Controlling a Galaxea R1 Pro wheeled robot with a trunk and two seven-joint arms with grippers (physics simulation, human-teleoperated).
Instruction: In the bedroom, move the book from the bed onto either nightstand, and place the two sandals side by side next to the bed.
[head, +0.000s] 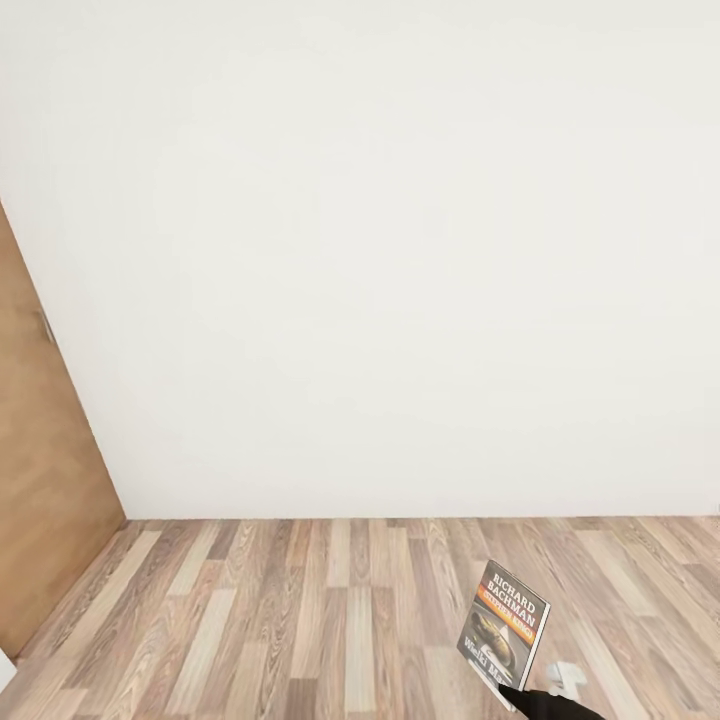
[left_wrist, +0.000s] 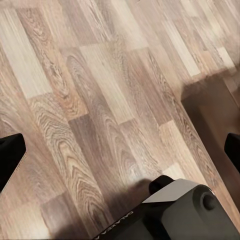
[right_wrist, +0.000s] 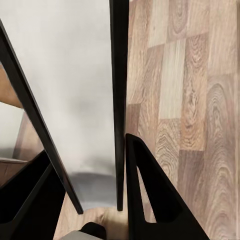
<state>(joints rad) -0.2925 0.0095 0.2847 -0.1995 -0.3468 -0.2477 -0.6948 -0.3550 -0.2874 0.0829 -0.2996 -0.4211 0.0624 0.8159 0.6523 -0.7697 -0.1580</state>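
Your right gripper (head: 525, 693) sits at the lower right of the head view, fingers closed on the book (head: 504, 634), which stands up from it w/ cover facing you, tilted. In the right wrist view the book (right_wrist: 119, 100) runs edge-on betw. the two fingers (right_wrist: 150, 200), pinched near its lower end. Left gripper (left_wrist: 120, 152): fingertips at opp. frame edges, wide apart, holding nothing, over the plank floor (left_wrist: 100, 100). Beyond: floor (head: 300, 600), white wall (head: 380, 250), tan door (head: 40, 470) at left.
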